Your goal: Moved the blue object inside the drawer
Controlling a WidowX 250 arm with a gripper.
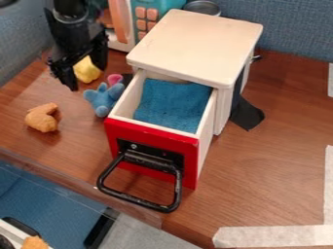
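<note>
Drawer (153, 135) stands pulled out, presumably so the blue toy (104, 99) can drop onto the cloth (172, 104), the jaws hanging spread, likely for grasping.

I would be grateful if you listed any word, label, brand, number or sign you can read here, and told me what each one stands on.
There is no text that I can read.
Pink buttons on the teal toy panel: any marks are too small to read.
Red drawer front and black handle: no lettering that I can make out.
</note>
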